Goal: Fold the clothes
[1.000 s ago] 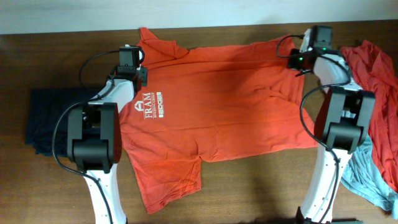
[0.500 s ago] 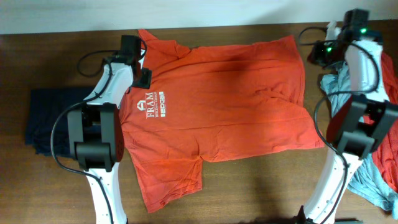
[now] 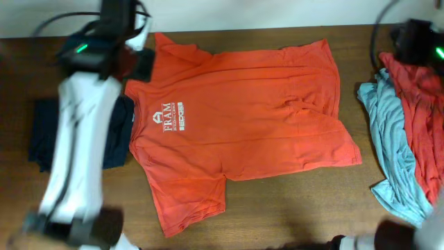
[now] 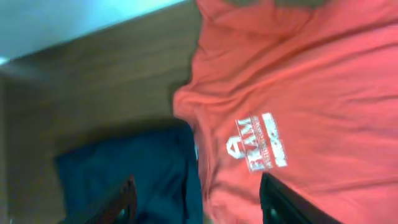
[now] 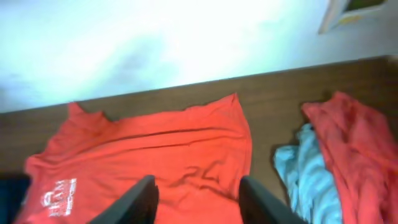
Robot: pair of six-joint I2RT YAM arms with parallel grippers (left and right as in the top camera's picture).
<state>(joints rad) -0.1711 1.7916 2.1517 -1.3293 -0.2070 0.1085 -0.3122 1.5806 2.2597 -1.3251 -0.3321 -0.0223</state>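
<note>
**A:** Which way is your orange-red T-shirt (image 3: pixel 243 118) pointing?

**B:** It lies flat and front up in the middle of the desk (image 3: pixel 291 208). Seen from overhead, its long axis runs side to side. The collar end and the white chest logo (image 3: pixel 166 117) point left and the hem points right. One sleeve reaches toward the far edge and the other toward the near edge.

**A:** What do you have around it?

**B:** On your left a navy shirt (image 3: pixel 41 139) meets the collar side of the orange one. On your right a grey-blue shirt (image 3: pixel 388 139) and a red shirt (image 3: pixel 416 118) lie heaped together near the hem.

**A:** And the end effectors?

**B:** Your left end effector (image 4: pixel 199 211) is spread, fingers (image 4: pixel 127 202) wide apart. It hangs over the line where navy meets orange and pinches nothing. Your right end effector (image 5: pixel 196 208) is spread too and empty, raised above the desk. Both are blurred in the overhead view.

**A:** The surface and the room?

**B:** You have a dark brown wooden desk, and a pale wall (image 3: pixel 243 14) runs along its far edge.
</note>
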